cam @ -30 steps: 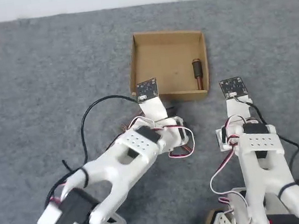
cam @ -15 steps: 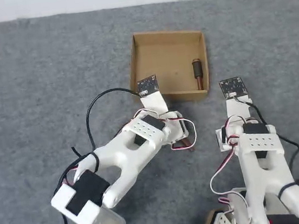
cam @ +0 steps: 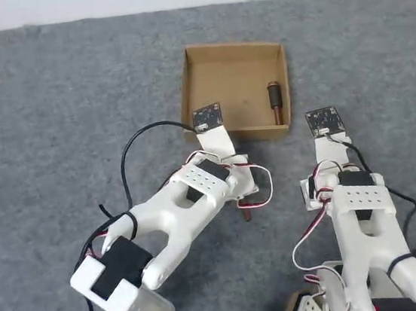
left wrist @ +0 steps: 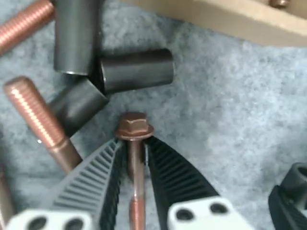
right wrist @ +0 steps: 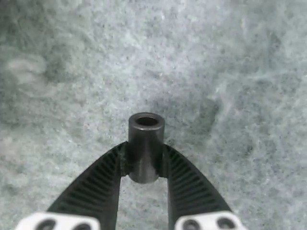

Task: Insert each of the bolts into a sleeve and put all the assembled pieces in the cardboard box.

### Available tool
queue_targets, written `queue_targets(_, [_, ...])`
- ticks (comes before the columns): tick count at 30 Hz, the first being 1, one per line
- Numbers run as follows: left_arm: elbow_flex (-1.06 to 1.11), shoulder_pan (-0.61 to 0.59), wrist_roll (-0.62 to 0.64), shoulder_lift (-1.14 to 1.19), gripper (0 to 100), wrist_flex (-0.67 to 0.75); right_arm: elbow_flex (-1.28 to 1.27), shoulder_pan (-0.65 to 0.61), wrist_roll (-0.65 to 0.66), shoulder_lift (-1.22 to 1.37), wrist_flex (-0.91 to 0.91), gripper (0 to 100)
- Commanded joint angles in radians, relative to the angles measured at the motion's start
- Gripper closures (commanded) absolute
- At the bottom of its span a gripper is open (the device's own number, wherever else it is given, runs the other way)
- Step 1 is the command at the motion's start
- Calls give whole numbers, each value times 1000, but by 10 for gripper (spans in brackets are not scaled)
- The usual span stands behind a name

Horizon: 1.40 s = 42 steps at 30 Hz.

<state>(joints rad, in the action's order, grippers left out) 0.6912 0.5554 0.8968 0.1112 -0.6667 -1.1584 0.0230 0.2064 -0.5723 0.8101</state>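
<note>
Brings a copper-coloured hex-head bolt (left wrist: 134, 128) into sight just in front of the brown cardboard box (cam: 214, 51), pinched tight in the left gripper (left wrist: 135, 142); clamps a dark cylindrical metal sleeve (right wrist: 146, 132) in the right gripper (right wrist: 145, 149) near the box's front corner, poised for insertion

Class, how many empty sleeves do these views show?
4. Three sleeves bunched on the carpet by the cardboard box; a fourth sleeve in the right hand. Others may be hidden.
</note>
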Motion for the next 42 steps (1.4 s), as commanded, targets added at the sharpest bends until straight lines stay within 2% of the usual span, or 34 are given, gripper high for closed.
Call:
queue_targets(1, [-45,-5,-52,-23,991,-25,3,12,12,-45,-16,991])
queue_targets(4, [-53,-5,-135,-97,990,-104,3,12,12,-45,-16,991])
queue_targets(8, [-50,-12,-385,-215,989,-198,3,12,12,-45,-16,991])
queue_targets(11, [-25,-14,-548,-275,989,-213,3,12,12,-45,-16,991])
queue_targets(13, [-8,-14,-606,-304,989,-213,3,12,12,-45,-16,991])
queue_targets(18, [-1,-15,-617,-364,989,-218,3,12,12,-45,-16,991])
queue_targets(21, [21,-66,-617,-404,989,-215,3,12,12,-45,-16,991])
queue_targets(31, [41,-460,-617,-523,989,-184,3,12,11,-45,-16,991])
queue_targets(35, [114,-603,-617,-525,989,-52,3,-1,11,-47,-16,991])
queue_targets(42, [334,-778,-617,-531,989,239,3,-107,11,-47,-27,989])
